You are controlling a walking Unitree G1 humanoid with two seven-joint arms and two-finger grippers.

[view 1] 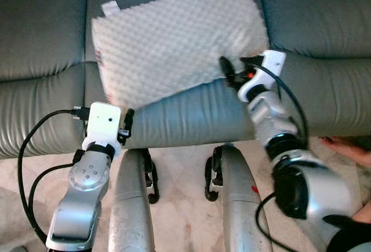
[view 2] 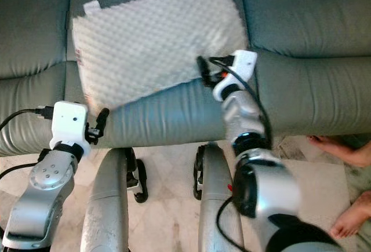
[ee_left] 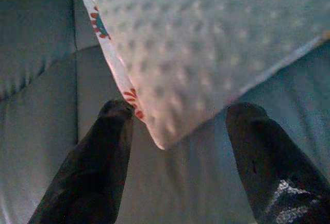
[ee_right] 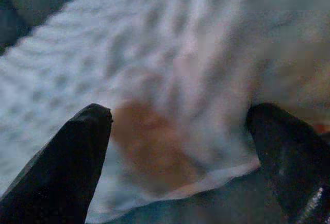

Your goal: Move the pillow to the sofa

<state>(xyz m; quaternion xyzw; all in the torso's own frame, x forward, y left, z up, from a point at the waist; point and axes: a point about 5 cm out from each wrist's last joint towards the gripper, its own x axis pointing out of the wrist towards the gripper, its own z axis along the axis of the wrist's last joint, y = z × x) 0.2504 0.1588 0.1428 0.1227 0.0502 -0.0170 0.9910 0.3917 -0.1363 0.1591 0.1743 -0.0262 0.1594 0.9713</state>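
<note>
A bumpy white pillow point(view 1: 174, 46) is seen lying on the grey sofa point(view 1: 324, 84), long axis running between both arms. The left pincer point(ee_left: 170, 152) is spread wide at its near corner, gripping nothing. The right pincer point(ee_right: 180, 147) (equally close) is spread wide at the opposite edge, empty too.

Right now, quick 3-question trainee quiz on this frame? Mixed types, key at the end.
1. True or false: the pillow lies on the sofa seat.
2. Multiple choice: the left gripper is
A. shut on the pillow
B. open, fingers either side of a pillow corner
C. open over bare floor
3. Fill in: the right gripper is at the pillow's edge with its fingers ____.

Key
1. True; it rests flat across the grey cushions.
2. B; the left wrist view shows the corner between the spread fingers, with gaps either side.
3. Open; the right wrist view shows both fingers wide apart over the fabric.
</note>
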